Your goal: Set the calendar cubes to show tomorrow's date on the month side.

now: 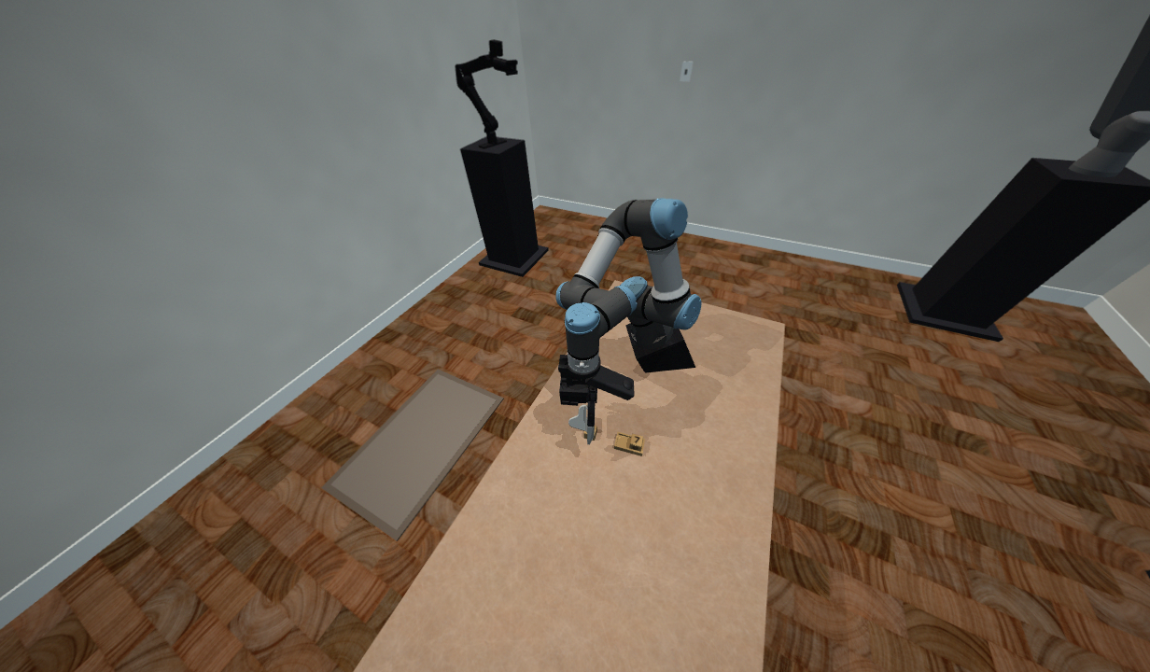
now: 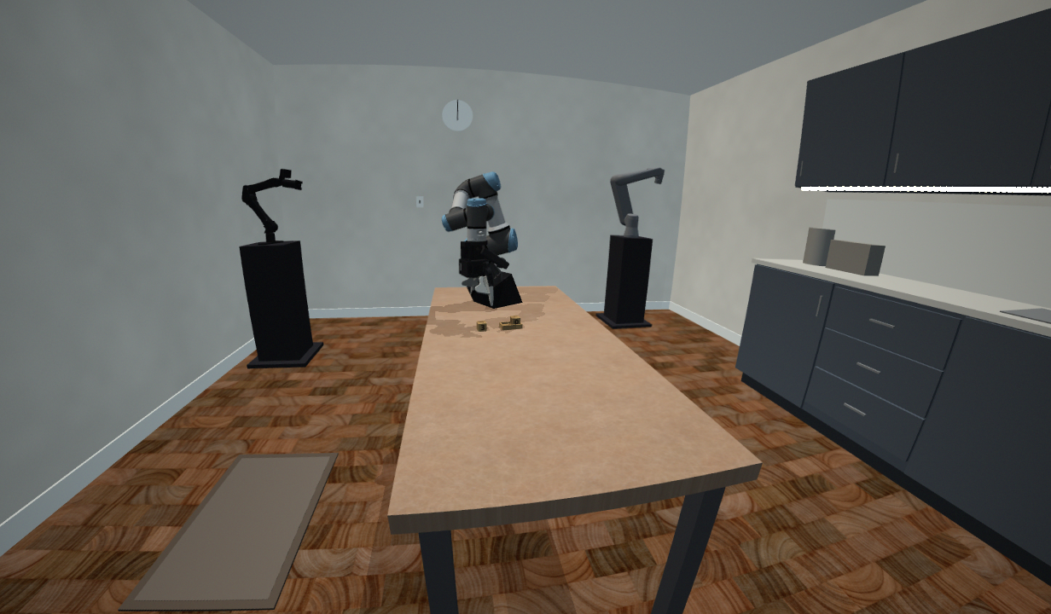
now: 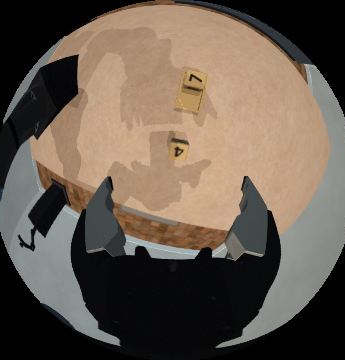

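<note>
- The tray (image 3: 188, 100) lies on the table (image 2: 560, 412) near its far end, with one cube (image 3: 196, 80) in it, top face reading 7; the tray's other slot looks bare.
- A second cube (image 3: 178, 149), top face reading 4, sits on the table just left of the tray, apart from it.
- The gripper (image 3: 176, 197) hangs above the loose cube, fingers spread wide, holding nothing.

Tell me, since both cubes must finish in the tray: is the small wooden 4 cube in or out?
Out. The small wooden 4 cube sits alone on the tan tabletop, apart from the wooden tray.
</note>
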`<state>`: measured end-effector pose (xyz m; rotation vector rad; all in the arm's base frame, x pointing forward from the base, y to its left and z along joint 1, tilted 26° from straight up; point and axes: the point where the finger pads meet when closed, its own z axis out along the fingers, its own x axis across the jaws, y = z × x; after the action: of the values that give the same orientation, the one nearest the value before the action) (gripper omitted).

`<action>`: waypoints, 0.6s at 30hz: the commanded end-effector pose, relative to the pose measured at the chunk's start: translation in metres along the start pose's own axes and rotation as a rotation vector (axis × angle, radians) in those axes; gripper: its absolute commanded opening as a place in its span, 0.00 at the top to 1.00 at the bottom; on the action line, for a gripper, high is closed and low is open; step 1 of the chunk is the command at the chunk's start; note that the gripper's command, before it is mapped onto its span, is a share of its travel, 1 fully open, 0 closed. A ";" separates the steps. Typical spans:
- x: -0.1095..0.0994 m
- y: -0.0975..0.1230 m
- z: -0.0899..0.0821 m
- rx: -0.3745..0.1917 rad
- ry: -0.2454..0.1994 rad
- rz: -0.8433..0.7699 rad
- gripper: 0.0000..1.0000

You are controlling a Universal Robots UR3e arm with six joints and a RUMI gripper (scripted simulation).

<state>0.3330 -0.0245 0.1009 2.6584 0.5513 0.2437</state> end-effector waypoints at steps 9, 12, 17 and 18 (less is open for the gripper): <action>0.001 0.002 0.001 -0.007 -0.003 0.205 0.00; 0.001 0.002 0.001 -0.007 -0.003 0.216 0.00; 0.001 0.002 0.001 -0.007 -0.003 0.217 0.72; 0.001 0.002 0.001 -0.007 -0.003 0.217 0.72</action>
<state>0.3344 -0.0262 0.1004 2.7116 0.2660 0.3001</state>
